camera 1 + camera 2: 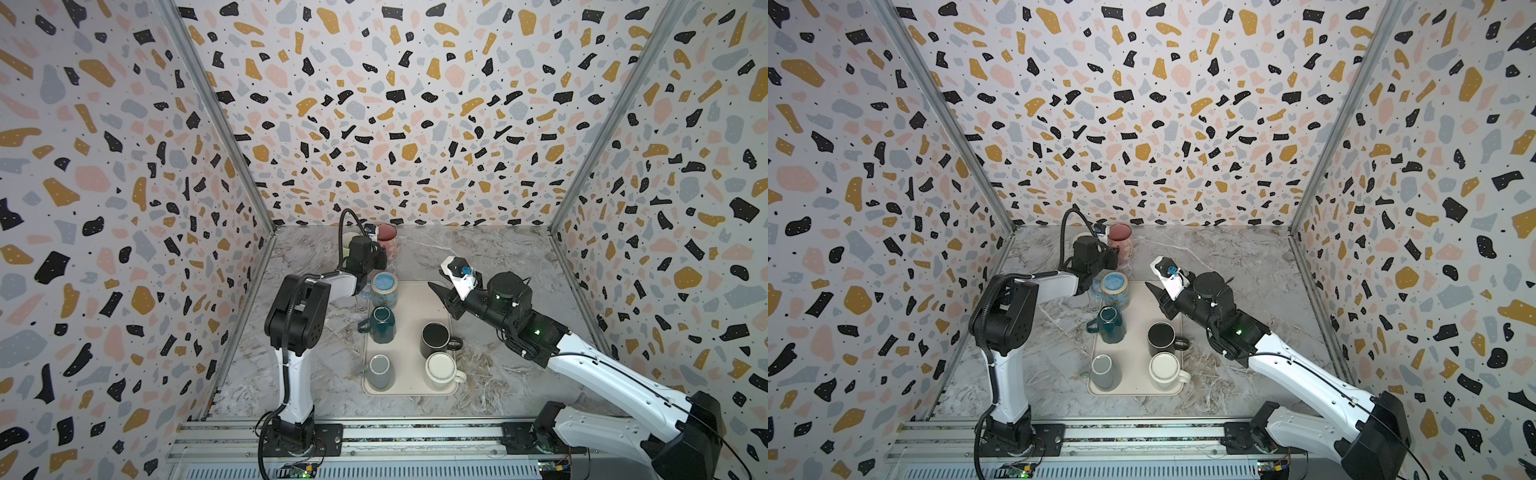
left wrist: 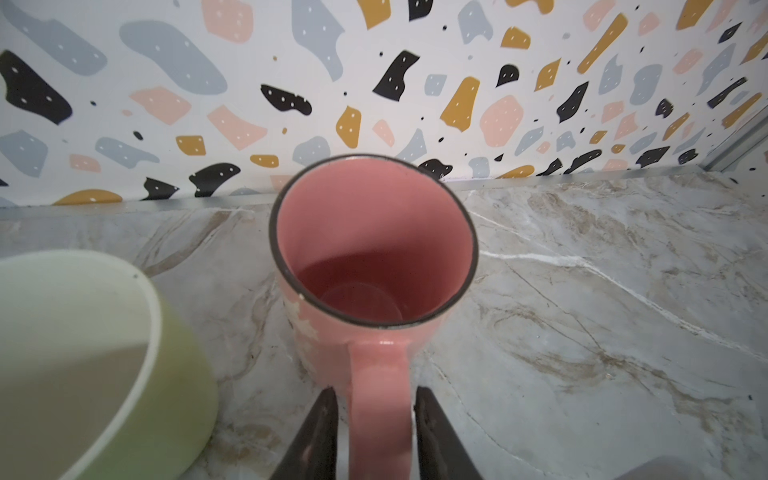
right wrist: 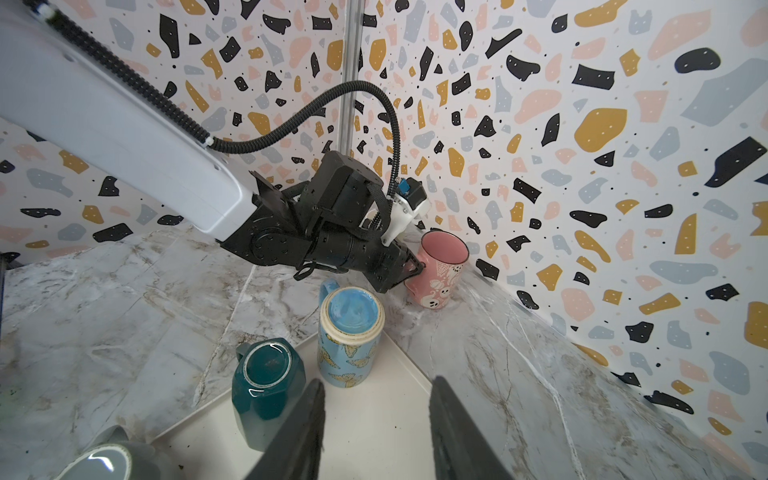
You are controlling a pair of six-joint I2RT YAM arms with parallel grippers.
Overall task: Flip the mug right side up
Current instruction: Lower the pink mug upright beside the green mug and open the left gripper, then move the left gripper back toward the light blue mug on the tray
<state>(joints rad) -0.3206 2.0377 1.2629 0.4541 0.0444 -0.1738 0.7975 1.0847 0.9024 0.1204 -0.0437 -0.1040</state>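
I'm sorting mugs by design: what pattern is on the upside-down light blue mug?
The light blue mug carries yellow butterflies; clearest in the right wrist view.

Marble table (image 1: 498, 266), tray (image 1: 415, 299), seven mugs.
The tray lies mid-table; pink mug (image 1: 387, 240) stands upright at the back, green mug (image 2: 178, 374) beside it.

A flat cream tray (image 1: 409, 340) lies on the grey marble bench (image 1: 498, 257). Five mugs stand on it. Down the left side are a light blue mug with butterflies (image 1: 384, 289), a dark teal mug (image 1: 381, 324) and a grey mug (image 1: 380, 372) - the blue and teal ones stand bottom up. On the right are a black mug (image 1: 435, 338) and a cream mug (image 1: 441, 370), close together, handles pointing right. A pale green mug (image 2: 104, 353) stands open side up at the back of the bench - off the tray. The walls (image 1: 374, 104) are white with black, yellow, pink and grey blobs.
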